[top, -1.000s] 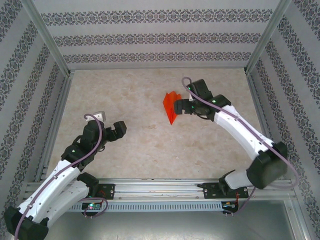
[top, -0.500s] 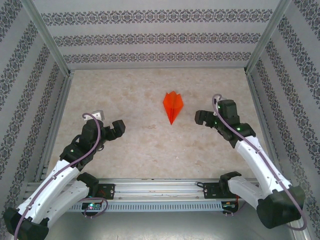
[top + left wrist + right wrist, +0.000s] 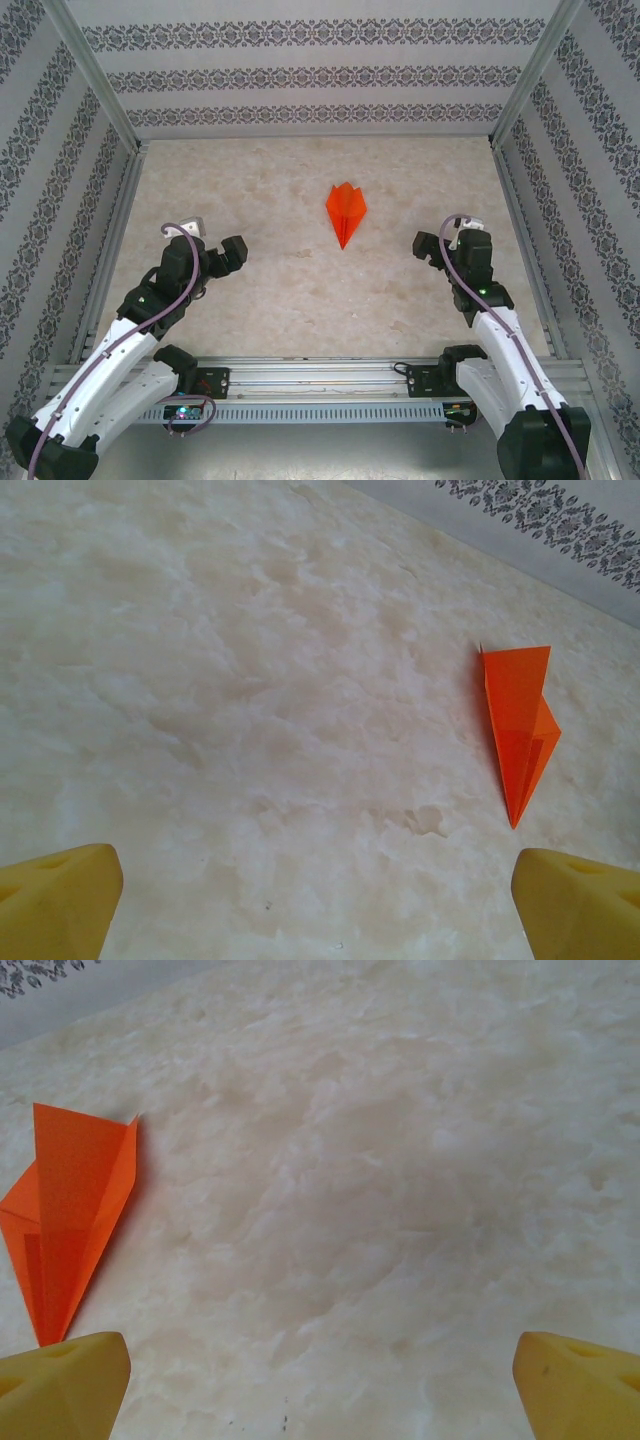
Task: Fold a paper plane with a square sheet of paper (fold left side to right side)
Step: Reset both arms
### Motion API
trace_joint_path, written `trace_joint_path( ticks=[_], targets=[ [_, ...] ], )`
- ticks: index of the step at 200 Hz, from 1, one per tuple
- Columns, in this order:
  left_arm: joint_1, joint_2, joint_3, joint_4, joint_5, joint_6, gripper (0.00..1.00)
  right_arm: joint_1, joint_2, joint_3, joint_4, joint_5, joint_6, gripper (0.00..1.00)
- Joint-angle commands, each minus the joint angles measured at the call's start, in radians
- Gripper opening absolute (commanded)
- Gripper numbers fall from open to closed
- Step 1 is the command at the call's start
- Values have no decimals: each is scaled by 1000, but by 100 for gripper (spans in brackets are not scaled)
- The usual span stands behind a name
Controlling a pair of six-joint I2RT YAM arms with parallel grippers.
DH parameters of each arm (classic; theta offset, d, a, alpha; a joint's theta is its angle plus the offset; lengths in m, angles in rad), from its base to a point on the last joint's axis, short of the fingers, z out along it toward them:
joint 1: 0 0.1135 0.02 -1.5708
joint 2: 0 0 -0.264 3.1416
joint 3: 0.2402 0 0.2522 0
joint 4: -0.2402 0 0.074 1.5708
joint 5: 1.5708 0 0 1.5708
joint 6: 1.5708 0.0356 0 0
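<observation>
The right arm has drawn back to the lower right of the top view. The paper plane (image 3: 346, 212) lies free at mid-frame, nose toward the bases, with the right gripper (image 3: 428, 247) and left gripper (image 3: 228, 256) both well apart from it.

Left wrist view: the plane lies at upper right, and the yellow fingers (image 3: 60, 900) are spread wide.

Right wrist view: it lies at the left edge, and these fingers are wide too.

The paper is thin, light and easily crushed. Its centre fold, faintly seen, seems the place to pinch.

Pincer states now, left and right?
Left pincer: open, holding nothing.
Right pincer: open, holding nothing.
</observation>
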Motion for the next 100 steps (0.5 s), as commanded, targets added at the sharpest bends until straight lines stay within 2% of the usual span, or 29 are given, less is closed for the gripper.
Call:
trace_joint_path(
  ticks=[1,46,100],
  targets=[
    [17,0,37,-40,-30,37,100,-12,-18,-60,153,77,-40,98],
    [18,-2,33,-35,-33,39,100,-20,17,-101,272,116,-161,98],
    [23,24,52,-50,-49,76,100,-42,213,-215,619,108,-209,98]
  ],
)
